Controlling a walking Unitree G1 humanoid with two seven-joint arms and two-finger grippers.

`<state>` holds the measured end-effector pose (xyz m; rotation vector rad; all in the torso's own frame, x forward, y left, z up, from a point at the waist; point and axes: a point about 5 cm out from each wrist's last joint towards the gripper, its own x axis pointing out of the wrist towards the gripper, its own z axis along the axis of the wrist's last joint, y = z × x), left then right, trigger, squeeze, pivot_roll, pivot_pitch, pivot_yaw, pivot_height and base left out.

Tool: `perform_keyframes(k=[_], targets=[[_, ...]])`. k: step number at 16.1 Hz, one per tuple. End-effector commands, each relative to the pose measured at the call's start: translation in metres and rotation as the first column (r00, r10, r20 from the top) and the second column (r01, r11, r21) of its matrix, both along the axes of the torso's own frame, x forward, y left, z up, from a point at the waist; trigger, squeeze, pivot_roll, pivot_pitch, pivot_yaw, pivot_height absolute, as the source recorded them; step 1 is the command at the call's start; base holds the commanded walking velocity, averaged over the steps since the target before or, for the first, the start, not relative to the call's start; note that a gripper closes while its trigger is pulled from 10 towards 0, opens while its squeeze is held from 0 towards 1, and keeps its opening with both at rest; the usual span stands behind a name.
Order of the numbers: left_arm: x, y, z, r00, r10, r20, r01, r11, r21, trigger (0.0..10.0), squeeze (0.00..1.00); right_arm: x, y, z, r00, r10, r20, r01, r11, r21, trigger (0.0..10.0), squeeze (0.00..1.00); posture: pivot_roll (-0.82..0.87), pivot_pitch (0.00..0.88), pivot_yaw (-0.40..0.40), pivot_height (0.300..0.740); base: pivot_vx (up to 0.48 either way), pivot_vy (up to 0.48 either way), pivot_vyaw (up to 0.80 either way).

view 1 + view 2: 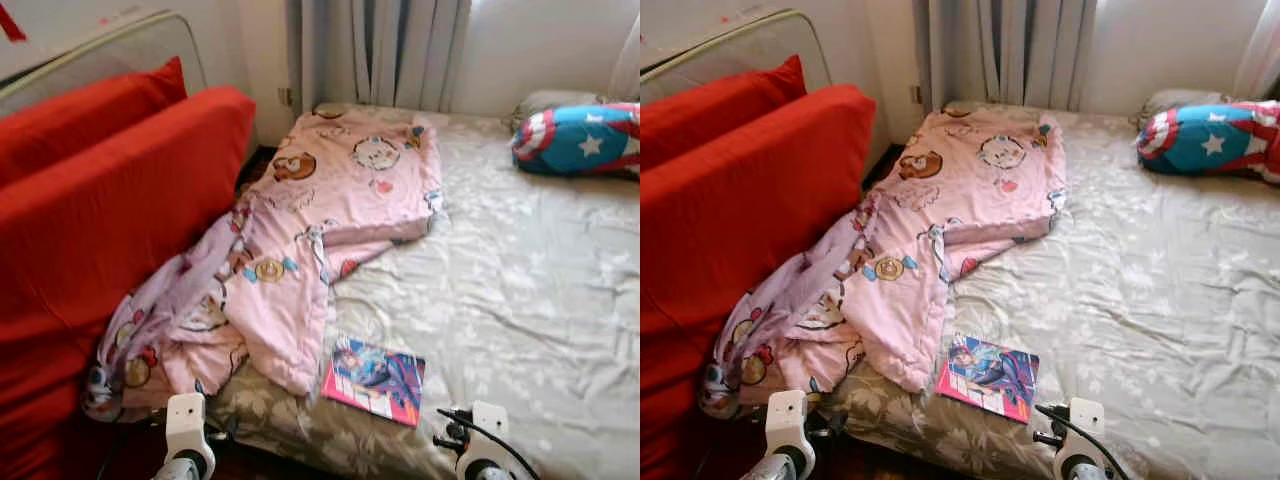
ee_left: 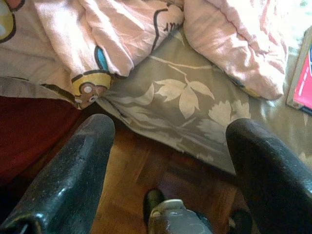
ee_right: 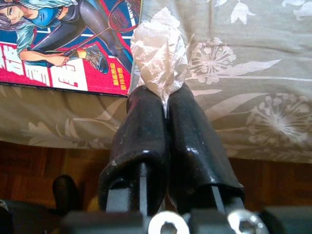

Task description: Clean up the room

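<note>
My right gripper [image 3: 165,95] is shut on a crumpled white tissue [image 3: 158,51], which sticks out past the fingertips. It hangs over the near edge of the bed, just beside a comic book [image 3: 63,44] lying on the floral sheet [image 1: 520,270]. The comic book [image 1: 375,378] lies close to the bed's front edge. A rumpled pink cartoon blanket [image 1: 320,200] covers the bed's left side and spills down toward the floor. My left gripper [image 2: 170,129] is open, with nothing between its fingers, above the wooden floor [image 2: 146,165] at the blanket's hanging corner [image 2: 92,87].
Big red cushions [image 1: 110,190] stand along the left, close against the bed. A star-and-shield pillow [image 1: 580,138] lies at the bed's far right. Curtains [image 1: 390,50] hang behind the bed's head. My foot [image 2: 168,217] stands on the floor by the bed.
</note>
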<state>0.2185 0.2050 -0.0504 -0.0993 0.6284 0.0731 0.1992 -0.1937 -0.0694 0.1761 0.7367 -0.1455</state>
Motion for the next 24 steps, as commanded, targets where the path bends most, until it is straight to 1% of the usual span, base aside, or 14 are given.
perform_keyframes(k=[1,3,5,7,8,10,12,14,15,16,17,20,24], targets=[[-0.009,-0.002,-0.009,0.997,-0.018,-0.079,0.018,1.000,0.008,10.0,0.00,-0.004,-0.002,-0.003,0.999,-0.026,-0.036,0.026,1.000,0.001,10.0,0.00,-0.01,0.000,-0.012,0.740,0.000,0.000,0.00],[-0.016,-0.001,-0.016,0.990,-0.016,-0.138,0.019,1.000,0.019,10.0,0.00,-0.011,-0.005,-0.007,0.997,-0.048,-0.064,0.048,0.999,-0.003,10.0,0.00,-0.02,0.000,-0.005,0.740,0.000,0.000,0.00],[-0.030,0.003,-0.024,0.980,-0.023,-0.198,0.029,0.999,0.028,10.0,0.00,-0.022,-0.008,-0.013,0.991,-0.082,-0.107,0.082,0.997,-0.007,10.0,0.00,-0.01,0.000,-0.001,0.740,0.000,0.000,0.00],[-0.043,0.015,-0.028,0.973,0.012,-0.230,-0.003,0.999,0.039,10.0,0.00,-0.031,-0.005,-0.018,0.985,-0.094,-0.142,0.096,0.995,0.002,10.0,0.00,0.00,0.000,0.003,0.740,0.000,0.000,0.00],[-0.049,0.023,-0.029,0.971,0.027,-0.237,-0.018,0.999,0.040,10.0,0.00,-0.034,0.000,-0.020,0.985,-0.074,-0.157,0.077,0.997,0.013,10.0,0.00,0.00,0.000,0.003,0.740,0.000,0.000,0.00],[-0.046,0.022,-0.028,0.971,0.033,-0.237,-0.023,0.999,0.044,10.0,0.00,-0.032,0.002,-0.019,0.985,-0.068,-0.159,0.071,0.997,0.014,10.0,0.00,0.00,0.000,0.015,0.740,0.000,0.000,0.00],[-0.041,0.018,-0.027,0.972,0.020,-0.233,-0.010,0.999,0.044,10.0,0.00,-0.027,0.004,-0.017,0.987,-0.076,-0.141,0.080,0.997,0.022,10.0,0.00,-0.01,0.000,0.022,0.740,0.000,0.000,0.00],[-0.042,0.016,-0.029,0.969,0.024,-0.246,-0.014,0.999,0.043,10.0,0.00,-0.026,0.004,-0.017,0.987,-0.080,-0.139,0.085,0.996,0.030,10.0,0.00,0.00,0.000,0.020,0.740,0.000,0.000,0.00],[-0.044,0.017,-0.030,0.967,0.020,-0.256,-0.008,0.999,0.046,10.0,0.00,-0.029,0.006,-0.019,0.986,-0.050,-0.160,0.054,0.998,0.020,10.0,0.00,-0.01,0.000,0.022,0.740,0.000,0.000,0.00],[-0.045,0.018,-0.030,0.966,0.020,-0.257,-0.008,0.999,0.048,10.0,0.00,-0.030,0.007,-0.019,0.986,-0.043,-0.163,0.046,0.999,0.018,10.0,0.00,0.00,0.000,0.022,0.740,0.000,0.000,0.00],[-0.046,0.021,-0.029,0.966,0.024,-0.258,-0.012,0.999,0.050,10.0,0.00,-0.033,0.007,-0.020,0.985,-0.038,-0.170,0.039,0.999,0.002,10.0,0.00,0.00,0.000,0.021,0.740,0.000,0.000,0.80],[-0.049,0.027,-0.029,0.964,0.038,-0.262,-0.024,0.998,0.056,10.0,0.00,-0.037,0.007,-0.022,0.983,-0.035,-0.181,0.036,0.999,0.004,10.0,0.00,-0.01,0.000,0.019,0.740,0.000,0.000,0.80],[-0.054,0.026,-0.032,0.961,0.040,-0.273,-0.026,0.998,0.058,10.0,0.00,-0.038,0.005,-0.022,0.982,-0.017,-0.187,0.017,1.000,-0.002,10.0,0.00,-0.01,0.000,0.008,0.740,0.000,0.000,0.80]])
